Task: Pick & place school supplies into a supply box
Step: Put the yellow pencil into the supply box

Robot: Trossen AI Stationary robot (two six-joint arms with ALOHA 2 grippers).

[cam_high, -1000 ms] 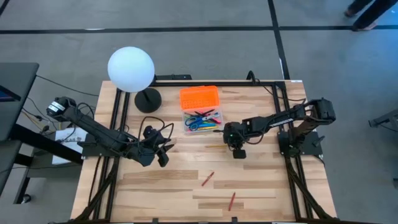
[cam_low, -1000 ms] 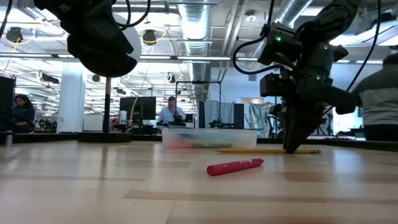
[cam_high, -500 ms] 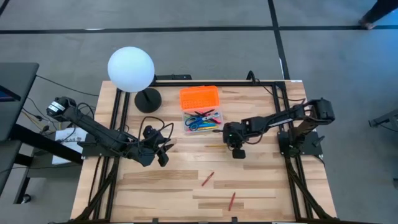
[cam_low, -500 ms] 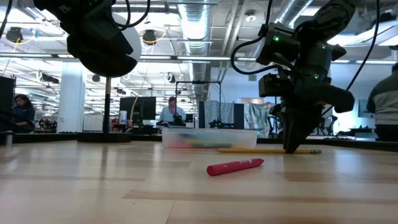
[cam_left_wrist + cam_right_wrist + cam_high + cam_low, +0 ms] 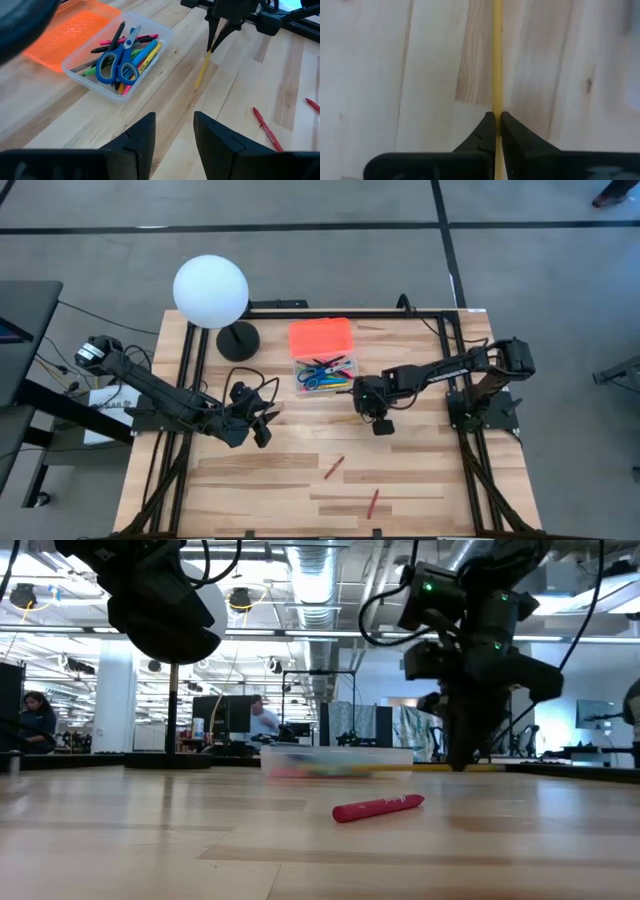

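The supply box [image 5: 325, 373] is a clear tub holding blue scissors and several pens [image 5: 125, 55]. Its orange lid [image 5: 321, 337] lies on the table just beyond it. My right gripper [image 5: 362, 398] stands right of the box, shut on a yellow pencil [image 5: 497, 60]. In the left wrist view the pencil [image 5: 202, 75] runs out from those fingers toward the table's left. My left gripper [image 5: 175, 135] hovers open over the table's left part [image 5: 262, 425], with nothing between its fingers. Two red pens [image 5: 334, 467] [image 5: 374, 501] lie flat near the front edge. My right gripper pinches the pencil's shaft [image 5: 497, 107] between its two fingertips, near the end toward the table's right. The fingers come steeply from above and lie across the pencil. The pencil is lifted off the table, with most of its length sticking out to one side of the fingers.
A white globe lamp [image 5: 210, 292] on a dark round base [image 5: 238, 340] stands at the far left. Black frame rails [image 5: 190, 380] run along the table's left and right edges. People sit in the room beyond the table in the low view.
My right gripper has risen and drifted a little toward the box, staying shut. The yellow pencil, which lay flat on the table a moment ago, has come up off the wood with it.
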